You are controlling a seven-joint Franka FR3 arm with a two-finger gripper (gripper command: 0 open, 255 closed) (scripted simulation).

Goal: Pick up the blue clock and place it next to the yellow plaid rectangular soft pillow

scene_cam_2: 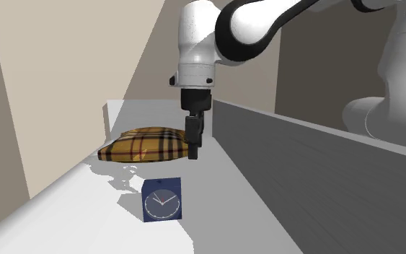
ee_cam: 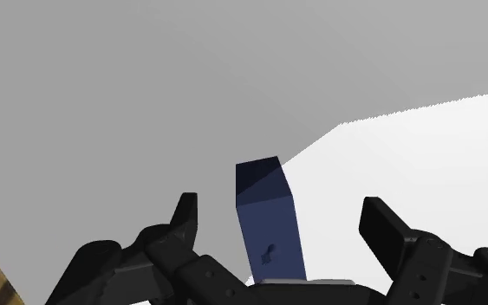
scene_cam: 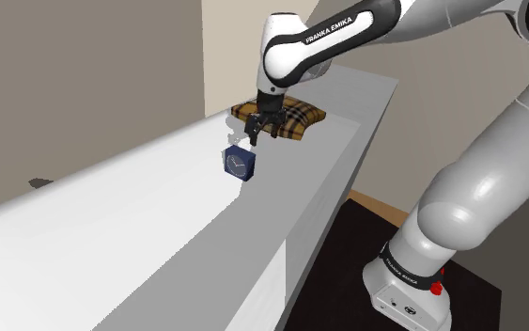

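The white Franka arm reaches out over a long white ledge. The yellow plaid pillow lies toward the ledge's far end, at 11 o'clock from the clock in the second exterior view. The black gripper hangs spread wide, holding nothing. The blue clock stands upright on the ledge at the gripper's 7 o'clock, untouched. In the wrist view it sits between the fingers, nearly centred. An off-centre descent could clip the clock's top and topple it, or shove it sideways.
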